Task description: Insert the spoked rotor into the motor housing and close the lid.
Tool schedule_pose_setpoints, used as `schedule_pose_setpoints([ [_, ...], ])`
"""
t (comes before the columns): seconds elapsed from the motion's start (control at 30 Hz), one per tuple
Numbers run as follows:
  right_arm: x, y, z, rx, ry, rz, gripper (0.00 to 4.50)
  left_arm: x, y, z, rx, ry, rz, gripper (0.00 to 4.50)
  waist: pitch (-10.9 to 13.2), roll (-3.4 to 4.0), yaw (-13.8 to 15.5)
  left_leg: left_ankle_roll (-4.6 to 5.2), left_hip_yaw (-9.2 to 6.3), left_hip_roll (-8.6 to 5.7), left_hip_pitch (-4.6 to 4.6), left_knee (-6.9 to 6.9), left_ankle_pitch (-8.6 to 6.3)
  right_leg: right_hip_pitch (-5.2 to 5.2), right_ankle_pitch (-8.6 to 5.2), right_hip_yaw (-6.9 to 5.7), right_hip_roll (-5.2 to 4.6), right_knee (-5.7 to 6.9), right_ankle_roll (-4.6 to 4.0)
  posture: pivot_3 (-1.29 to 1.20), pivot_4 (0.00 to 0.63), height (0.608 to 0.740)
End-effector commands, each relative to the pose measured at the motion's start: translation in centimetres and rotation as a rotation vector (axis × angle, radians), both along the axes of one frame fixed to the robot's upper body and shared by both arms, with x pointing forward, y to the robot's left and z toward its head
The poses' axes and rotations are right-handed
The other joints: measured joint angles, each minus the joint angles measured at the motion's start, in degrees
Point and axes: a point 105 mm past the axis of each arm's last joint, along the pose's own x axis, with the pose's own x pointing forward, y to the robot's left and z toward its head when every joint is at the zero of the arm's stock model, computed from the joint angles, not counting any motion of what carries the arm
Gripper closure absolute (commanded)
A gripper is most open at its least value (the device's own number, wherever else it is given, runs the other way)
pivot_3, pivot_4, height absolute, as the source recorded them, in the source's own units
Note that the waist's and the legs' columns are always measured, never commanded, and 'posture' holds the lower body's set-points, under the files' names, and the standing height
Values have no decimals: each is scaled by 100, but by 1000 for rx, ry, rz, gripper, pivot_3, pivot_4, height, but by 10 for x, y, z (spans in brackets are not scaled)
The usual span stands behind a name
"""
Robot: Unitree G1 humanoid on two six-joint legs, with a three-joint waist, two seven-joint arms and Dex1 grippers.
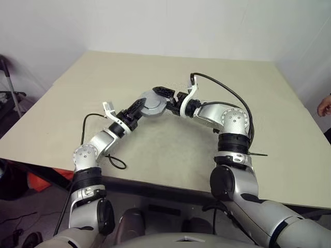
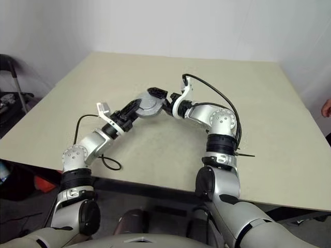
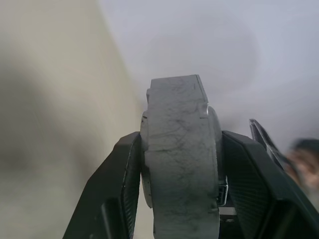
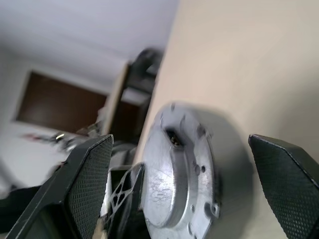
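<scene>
A thick round silver part, the motor housing (image 1: 153, 102), hangs above the middle of the tan table (image 1: 155, 150). My left gripper (image 1: 146, 107) is shut on it, one black finger pressed against each flat side (image 3: 179, 159). Facing my right gripper is a smooth silver face with a raised middle and small holes (image 4: 184, 169), which looks like the lid. My right gripper (image 1: 165, 99) stands open, its two fingers spread wide to either side of that face without touching it. The spoked rotor is hidden.
A person's hand (image 1: 325, 106) shows at the far right edge beyond the table. A dark stand (image 1: 10, 88) is off the table's left side. A black cable loop (image 1: 116, 163) lies near the front edge under my left arm.
</scene>
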Motion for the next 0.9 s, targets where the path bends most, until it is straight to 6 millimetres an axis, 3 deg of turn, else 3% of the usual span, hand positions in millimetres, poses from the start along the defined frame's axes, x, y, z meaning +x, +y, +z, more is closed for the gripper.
schedule_pose_setpoints([
  [0.03,8,-10,1,-37,-27,-60,20,13,51,11,31,-32,233,2367,0,-1,-19,-2,0,0,1,0,1,0,0,0,1,1,0,0,0,740],
  [0.17,7,-12,-6,-44,-18,-51,20,10,100,8,36,-20,426,2367,0,-3,-22,-3,-2,0,1,1,2,-3,0,-1,13,3,-1,0,0,740],
  [0.33,7,-14,-5,-35,-22,-50,20,8,140,-7,92,80,611,2367,-2,-8,10,-1,-13,1,-5,0,1,-2,0,-4,8,4,-1,0,0,740],
  [0.67,8,-8,-9,-65,-18,-30,20,10,152,-33,173,234,648,2367,-5,-36,14,-23,-28,0,29,12,13,29,0,-7,0,23,1,0,0,740],
  [0.77,9,-9,-22,-91,23,-21,20,7,169,-33,214,237,711,2367,-6,-38,0,-37,-34,3,49,7,22,39,-6,-6,0,27,10,0,0,740],
  [0.9,11,-12,-34,-113,58,-15,0,0,200,-32,286,248,829,1158,-5,-39,-41,-50,-47,9,63,3,30,39,-5,-5,4,28,9,0,0,740],
])
